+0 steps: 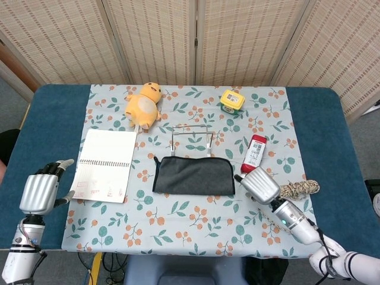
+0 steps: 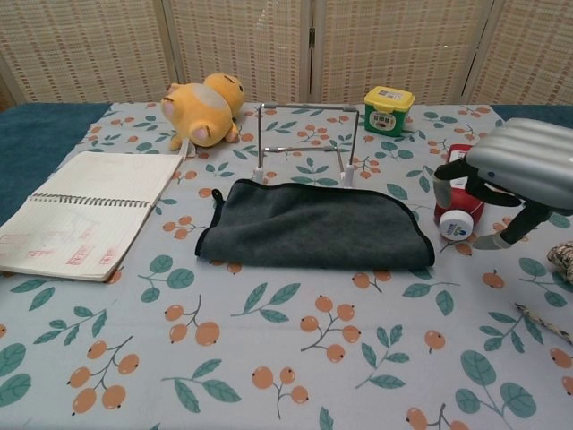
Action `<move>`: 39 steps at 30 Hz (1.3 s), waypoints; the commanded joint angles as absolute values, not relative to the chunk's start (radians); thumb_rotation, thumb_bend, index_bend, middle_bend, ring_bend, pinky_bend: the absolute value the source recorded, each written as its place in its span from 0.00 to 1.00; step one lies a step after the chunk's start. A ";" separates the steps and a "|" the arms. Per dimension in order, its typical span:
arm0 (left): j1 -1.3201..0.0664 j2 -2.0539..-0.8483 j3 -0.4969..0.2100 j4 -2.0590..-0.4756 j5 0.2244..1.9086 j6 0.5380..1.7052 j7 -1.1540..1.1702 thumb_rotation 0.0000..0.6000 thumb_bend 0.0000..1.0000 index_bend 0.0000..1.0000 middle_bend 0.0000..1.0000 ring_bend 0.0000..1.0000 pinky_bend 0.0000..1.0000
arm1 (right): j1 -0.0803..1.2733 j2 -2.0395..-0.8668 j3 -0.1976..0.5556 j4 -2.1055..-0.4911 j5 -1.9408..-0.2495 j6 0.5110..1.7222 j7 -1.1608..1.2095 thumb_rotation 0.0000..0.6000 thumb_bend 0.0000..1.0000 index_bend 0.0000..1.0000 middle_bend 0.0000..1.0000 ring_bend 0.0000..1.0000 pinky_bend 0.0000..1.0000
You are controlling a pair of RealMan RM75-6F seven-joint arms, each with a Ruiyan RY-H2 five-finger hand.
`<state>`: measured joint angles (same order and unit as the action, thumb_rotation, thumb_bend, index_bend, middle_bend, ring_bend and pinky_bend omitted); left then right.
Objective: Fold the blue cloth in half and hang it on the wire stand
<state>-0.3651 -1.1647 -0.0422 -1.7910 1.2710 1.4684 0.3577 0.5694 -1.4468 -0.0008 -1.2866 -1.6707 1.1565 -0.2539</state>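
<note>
- The blue cloth (image 1: 194, 176) lies flat on the middle of the table (image 1: 35, 124), already folded into a long dark strip. One short loop sticks out at its far left corner.
- The wire stand (image 1: 192, 138) is upright just behind the cloth, toward the far edge of the table. Nothing hangs on it.
- Your right hand (image 1: 259, 184) is low over the table, just beside the right end of the cloth. Its fingers are apart and curved downward, and it holds nothing. In the chest view it covers part of the red bottle (image 2: 457, 215).
- Your left hand (image 1: 40, 192) is at the left edge of the table, well apart from the cloth, near the notebook (image 1: 105, 164). Its fingers are spread and it is empty.
- The red bottle lies on its side, just beyond the right hand.
- A yellow plush toy (image 1: 143, 105) and a small yellow jar (image 1: 232, 100) are near the far edge.
- A bundle of rope (image 1: 299, 189) lies at the right, close to the right arm.
</note>
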 commanded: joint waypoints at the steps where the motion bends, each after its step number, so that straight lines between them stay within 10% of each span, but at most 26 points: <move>1: -0.355 -1.163 -0.041 -1.791 1.279 1.467 0.350 1.00 0.18 0.21 0.28 0.26 0.44 | 0.592 -1.489 0.005 -1.222 -1.672 1.129 -0.268 1.00 0.09 0.45 0.89 0.80 0.95; 39: -0.281 -1.157 -0.076 -1.785 1.304 1.433 0.332 1.00 0.18 0.21 0.26 0.25 0.44 | 0.708 -1.712 0.006 -0.874 -1.670 1.064 -0.182 1.00 0.09 0.46 0.89 0.80 0.95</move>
